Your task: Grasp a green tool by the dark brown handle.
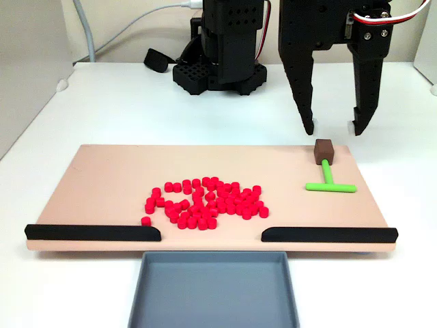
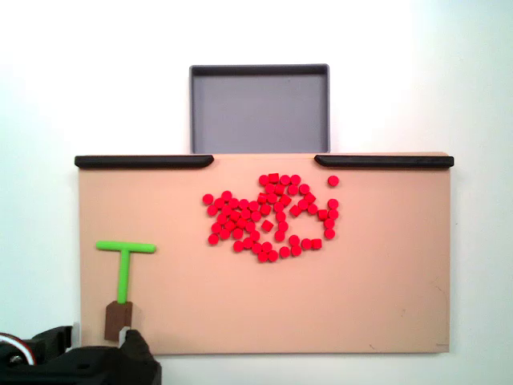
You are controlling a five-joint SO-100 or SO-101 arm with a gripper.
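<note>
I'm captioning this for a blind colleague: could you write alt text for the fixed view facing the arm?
A black two-finger gripper hangs open just above and behind the dark brown cube handle of a lime-green T-shaped tool on a tan board. Small red cylinders cluster mid-board; a grey tray sits in front.

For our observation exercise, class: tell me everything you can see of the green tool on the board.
The green tool is a small, bright lime-green T with a thin stem and crossbar, plastic-looking. A dark brown handle, a cube-like block, caps the stem. It lies flat on the tan board near a corner, apart from the red cylinders. In both fixed views the handle points toward the arm. The open gripper hangs just beyond the handle, its fingertips flanking it; contact cannot be told.
</note>
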